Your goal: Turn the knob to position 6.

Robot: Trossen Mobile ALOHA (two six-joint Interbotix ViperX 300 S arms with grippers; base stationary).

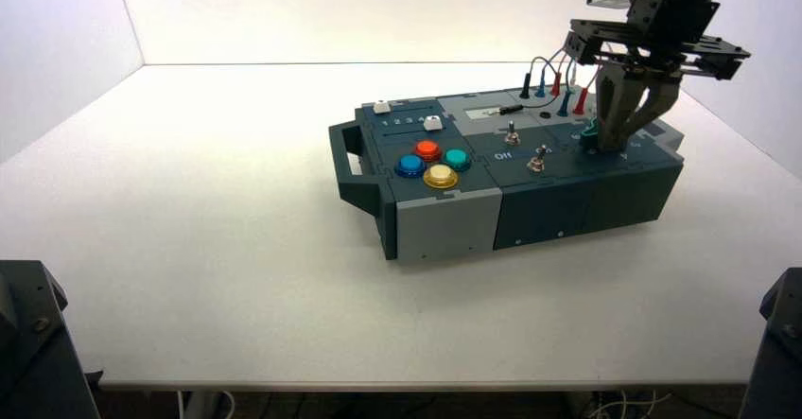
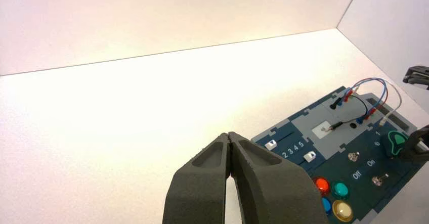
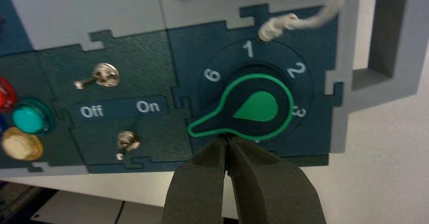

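Observation:
The knob (image 3: 253,107) is a glossy green teardrop on the box's right end, also seen in the high view (image 1: 589,133) and the left wrist view (image 2: 397,142). Its pointer tip (image 3: 196,130) lies past the numeral 6 (image 3: 212,75), on the side away from the 1 (image 3: 248,48). My right gripper (image 3: 227,139) is shut, and its closed fingertips touch the knob's rim near the base of the pointer. In the high view it stands over the knob (image 1: 617,140). My left gripper (image 2: 228,135) is shut and empty, held far from the box above the table.
The box (image 1: 444,220) bears two metal toggle switches (image 3: 103,76) (image 3: 127,142) by the Off/On lettering. It also bears coloured push buttons (image 1: 430,164), white sliders (image 2: 270,144) and plugged wires (image 1: 558,78). A white wire plug (image 3: 275,27) sits near the 1.

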